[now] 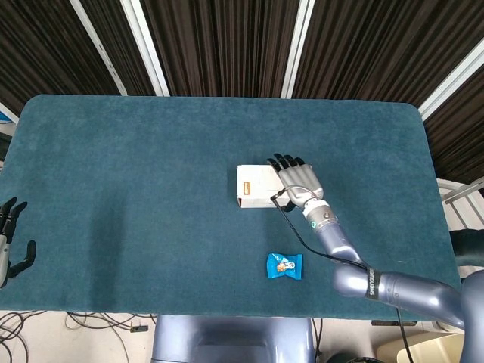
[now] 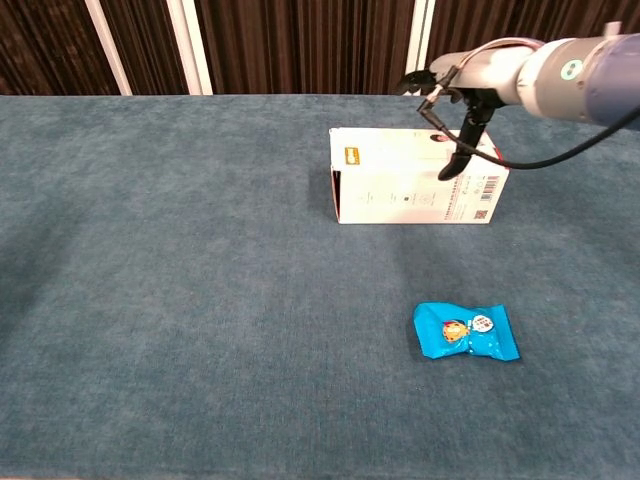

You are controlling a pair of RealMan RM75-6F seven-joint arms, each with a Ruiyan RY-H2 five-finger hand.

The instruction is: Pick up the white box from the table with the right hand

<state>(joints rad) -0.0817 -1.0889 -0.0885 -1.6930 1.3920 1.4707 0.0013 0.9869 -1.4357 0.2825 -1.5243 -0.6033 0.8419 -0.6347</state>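
Observation:
The white box [image 1: 253, 186] lies flat near the table's middle, its long side facing me [image 2: 400, 190]. My right hand [image 1: 297, 181] hovers over the box's right half, palm down and fingers spread. In the chest view the right hand [image 2: 468, 82] sits just above the box top, its thumb hanging down in front of the box's near face. It holds nothing. My left hand [image 1: 9, 240] rests open at the table's left edge, far from the box.
A small blue snack packet [image 1: 284, 266] lies near the front edge, in front of the box [image 2: 465, 331]. The teal cloth-covered table [image 1: 136, 174] stretches wide to the left. Dark slatted panels stand behind the far edge.

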